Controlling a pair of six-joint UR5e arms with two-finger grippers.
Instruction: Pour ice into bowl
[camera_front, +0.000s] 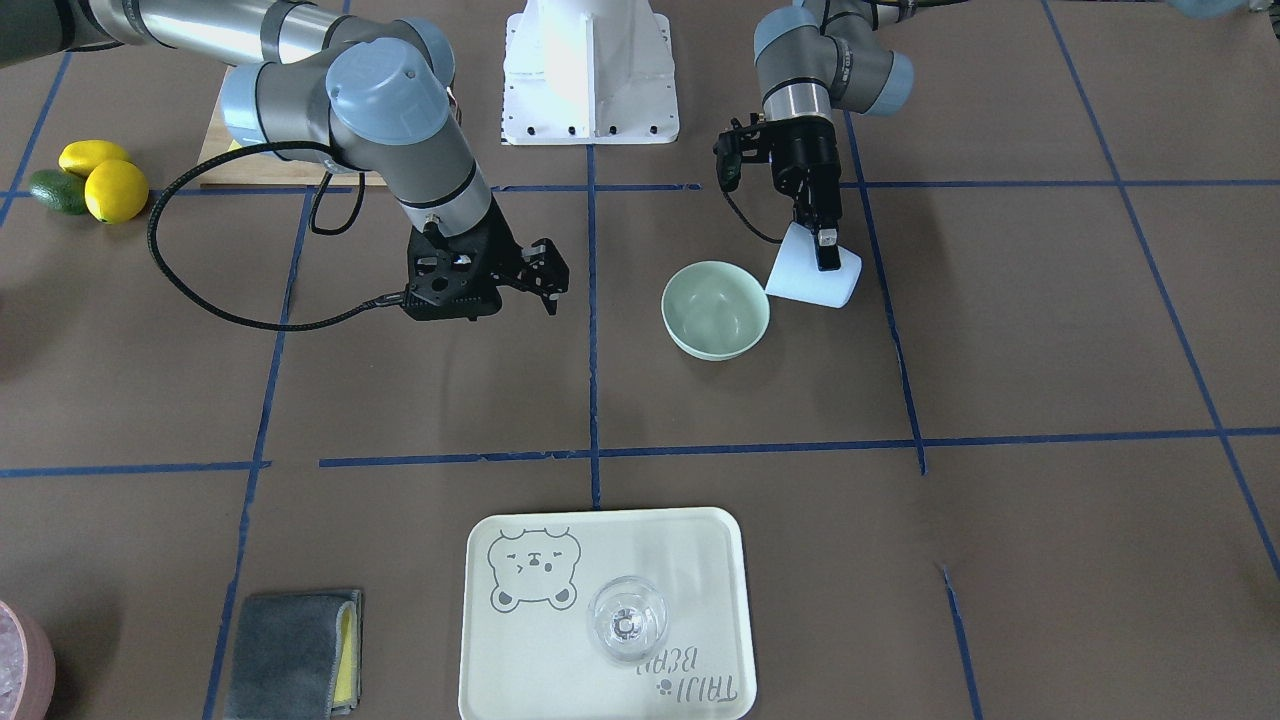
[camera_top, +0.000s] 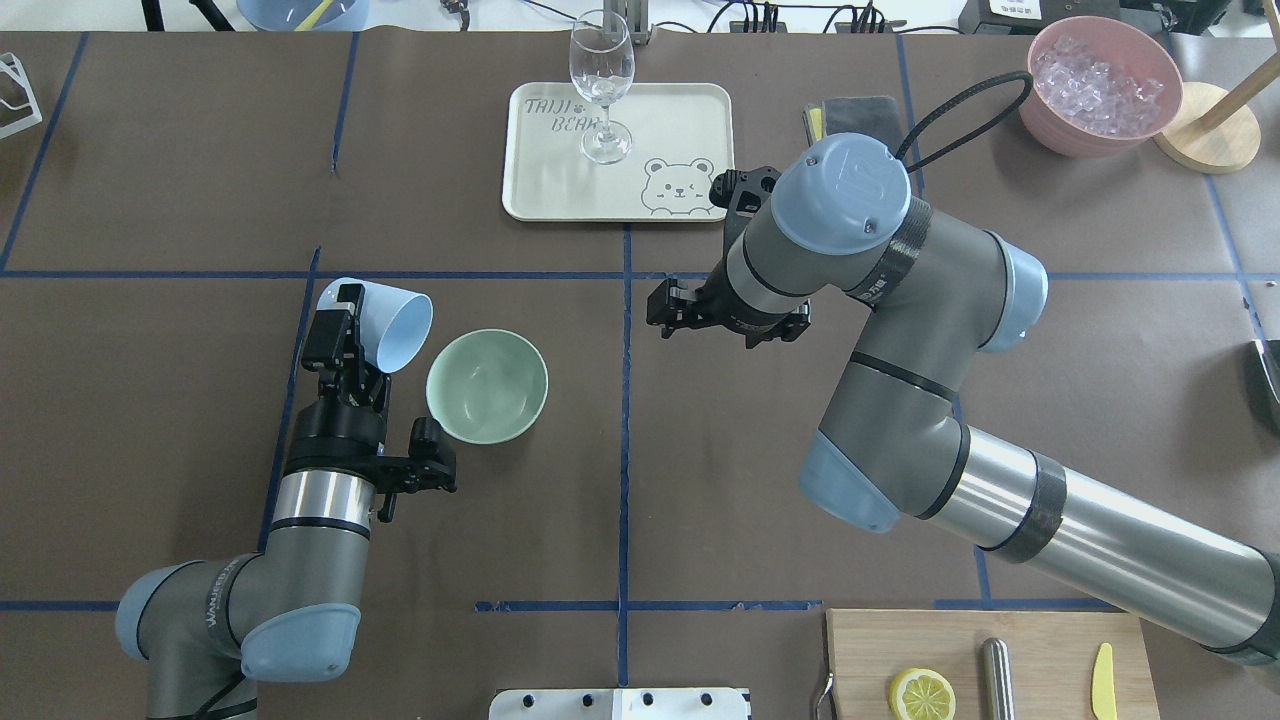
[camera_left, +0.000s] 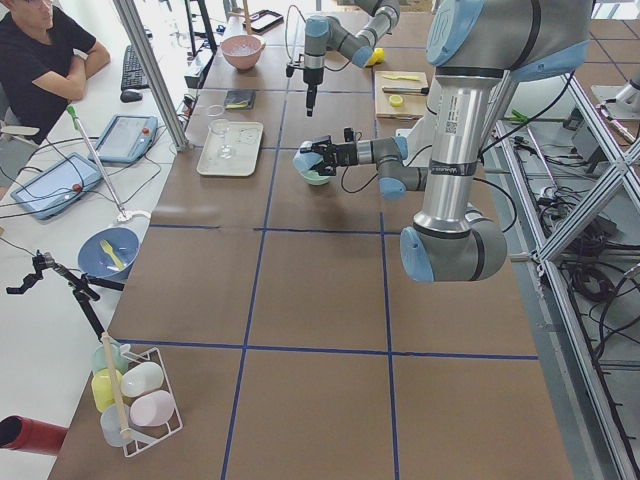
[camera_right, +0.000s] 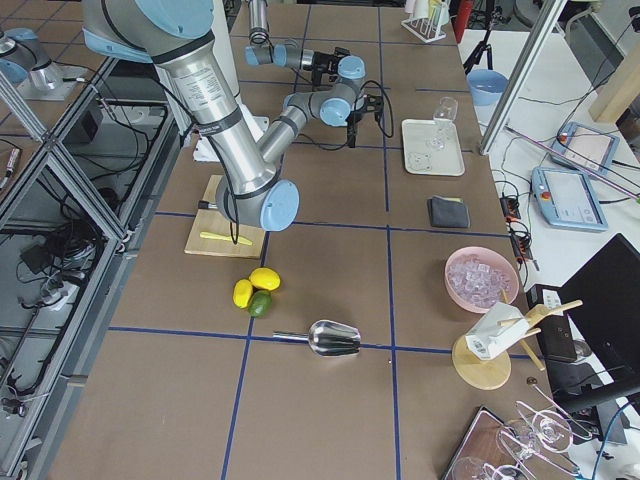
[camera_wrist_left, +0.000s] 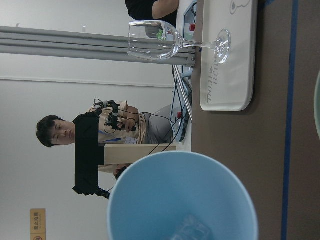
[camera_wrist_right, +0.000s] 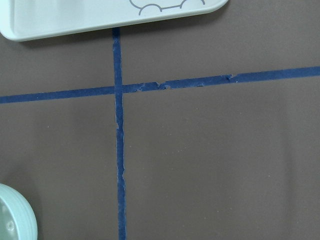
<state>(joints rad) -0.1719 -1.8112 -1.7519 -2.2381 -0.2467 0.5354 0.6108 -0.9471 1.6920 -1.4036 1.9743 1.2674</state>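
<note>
Tilt explains the hold on the robot's left: the left gripper (camera_top: 340, 325) has its jaws closed on the wall of a pale blue cup (camera_top: 390, 322), laid over so its mouth faces the bowl (camera_top: 487, 385). The ice (camera_wrist_left: 189, 231) sits low inside the cup, where the wrist view shows clear ice near the bottom. None shows in the bowl, so I judge the pour not yet done.

The bowl stands upright on the tabletop (camera_top: 150, 400), in its left half and about midway between the near and far edges. Its rim is just beside the cup's mouth, so the cubes have little gap to cross.

Across the centre tape line, the right gripper (camera_top: 663, 308) hovers over bare tabletop well apart from the bowl. Its jaws appear parted and hold nothing, which leaves the left arm room to tip further.

Toward the far edge, a tray (camera_top: 545, 180) carries a wine glass (camera_top: 602, 90), and a pink container (camera_top: 1060, 135) stands near the far right corner. Both are clear of the pouring path.
</note>
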